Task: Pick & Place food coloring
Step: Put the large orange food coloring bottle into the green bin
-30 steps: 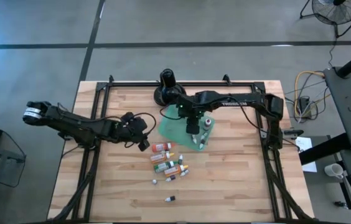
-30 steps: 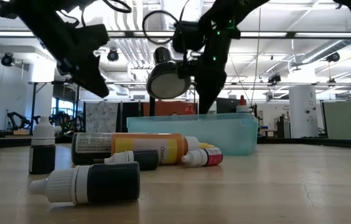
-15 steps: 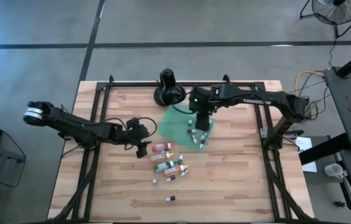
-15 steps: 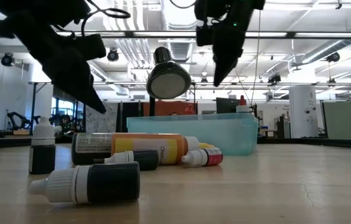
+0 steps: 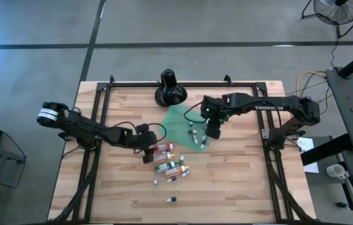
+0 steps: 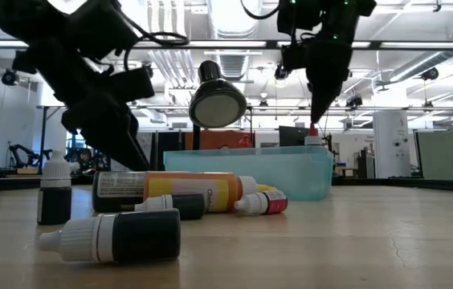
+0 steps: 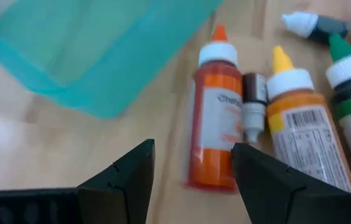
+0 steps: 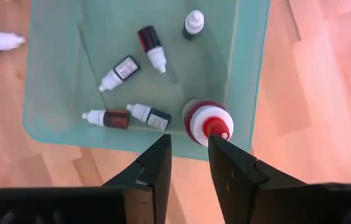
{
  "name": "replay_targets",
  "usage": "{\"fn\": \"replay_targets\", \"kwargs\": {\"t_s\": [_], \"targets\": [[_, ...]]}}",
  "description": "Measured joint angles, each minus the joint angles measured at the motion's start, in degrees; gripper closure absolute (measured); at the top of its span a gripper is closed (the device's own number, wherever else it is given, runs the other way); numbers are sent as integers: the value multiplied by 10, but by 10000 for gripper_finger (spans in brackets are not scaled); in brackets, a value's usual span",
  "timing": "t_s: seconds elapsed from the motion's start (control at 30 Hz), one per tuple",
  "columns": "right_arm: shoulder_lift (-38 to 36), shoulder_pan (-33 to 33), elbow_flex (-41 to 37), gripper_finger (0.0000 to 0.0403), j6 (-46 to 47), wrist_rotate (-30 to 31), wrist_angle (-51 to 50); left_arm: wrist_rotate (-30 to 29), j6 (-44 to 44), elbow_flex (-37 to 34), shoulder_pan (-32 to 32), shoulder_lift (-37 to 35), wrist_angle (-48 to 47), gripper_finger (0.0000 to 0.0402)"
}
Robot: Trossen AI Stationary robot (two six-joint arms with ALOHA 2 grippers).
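Several food coloring bottles (image 5: pixel 169 161) lie in a loose heap on the wooden table, just in front of the teal tray (image 5: pixel 175 120). My left gripper (image 7: pixel 193 182) is open and low over the heap's left end. Its fingers stand on either side of the base end of a lying orange bottle (image 7: pixel 214 118); I cannot tell if they touch it. My right gripper (image 8: pixel 189 169) hangs above the tray's right corner, fingers a narrow gap apart with nothing between them. Below it, several small bottles (image 8: pixel 133 68) lie in the tray and a red-capped one (image 8: pixel 208 122) stands upright.
A black round-based stand (image 5: pixel 169 87) sits behind the tray at the table's far edge. One small bottle (image 5: pixel 171 200) lies alone toward the near edge. Bare wood stretches to the right of the tray and along the near side.
My left gripper has come down and moved toward the table's right, onto the heap of bottles, tipping its fingers further down. My right gripper has risen and drawn toward the table's right edge, from over the tray's middle to above its right corner. No bottle has moved.
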Motion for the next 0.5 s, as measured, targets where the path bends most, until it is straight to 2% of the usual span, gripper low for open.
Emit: {"fn": "replay_targets", "kwargs": {"t_s": [0.13, 0.5], "targets": [[-8, 1, -9, 303, 15, 0, 15, 24, 2, 0, 0, 32, 30, 216], [-9, 1, -16, 307, 17, 0, 40, 22, -7, 0, 0, 70, 51, 216]]}}
